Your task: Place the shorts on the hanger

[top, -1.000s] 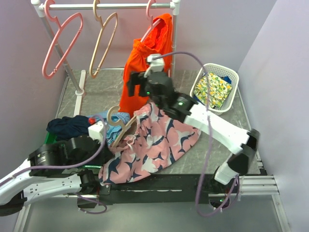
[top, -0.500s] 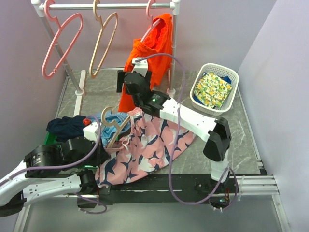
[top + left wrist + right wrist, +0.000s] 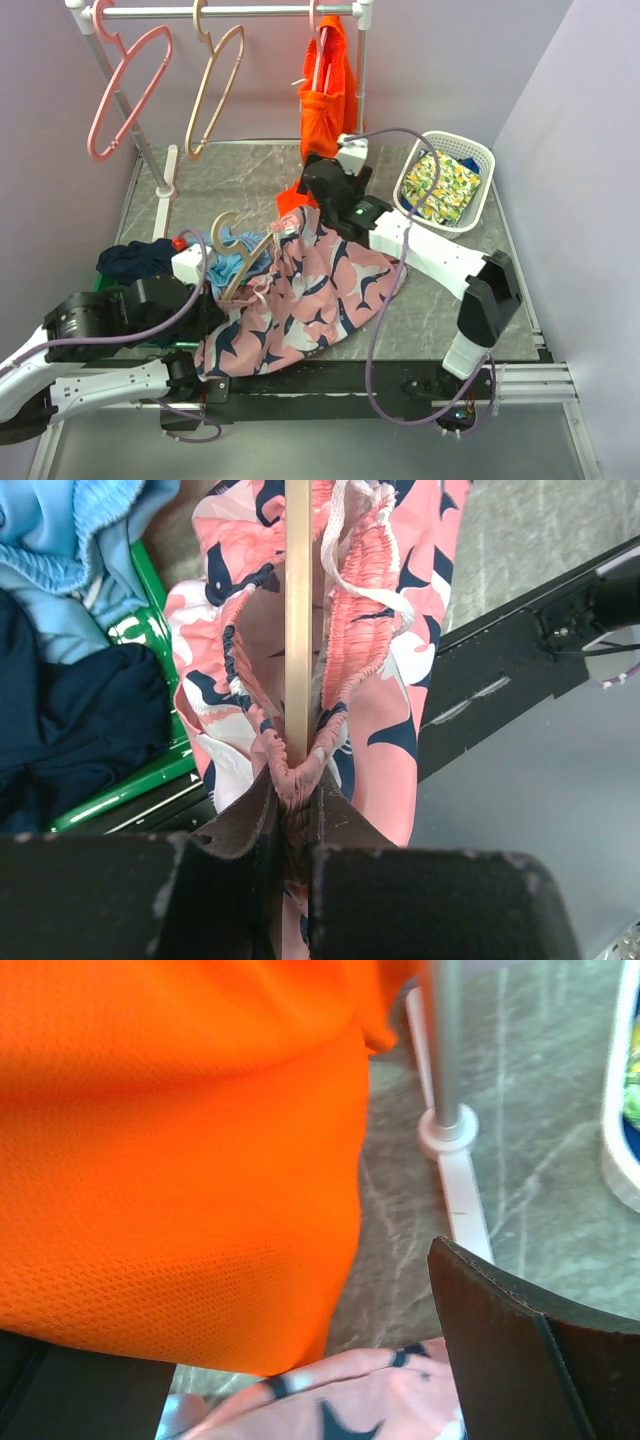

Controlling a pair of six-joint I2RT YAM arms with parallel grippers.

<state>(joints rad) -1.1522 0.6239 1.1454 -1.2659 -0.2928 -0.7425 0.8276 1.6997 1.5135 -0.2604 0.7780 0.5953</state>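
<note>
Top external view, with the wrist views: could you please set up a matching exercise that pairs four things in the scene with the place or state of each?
Things:
1. patterned pink shorts
2. orange shorts
3. floral cloth
4. left end effector

Places or states:
A. in the white basket
B. shut on a gathered waistband beside the tan hanger
C. spread on the table
D. hanging from the rail

Pairs: 1-C, 2-D, 3-A, 4-B

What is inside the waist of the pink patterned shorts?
A slim beige hanger arm runs through it, pinched with the waistband by the left gripper. Its hook shows clear of the fabric.
</note>
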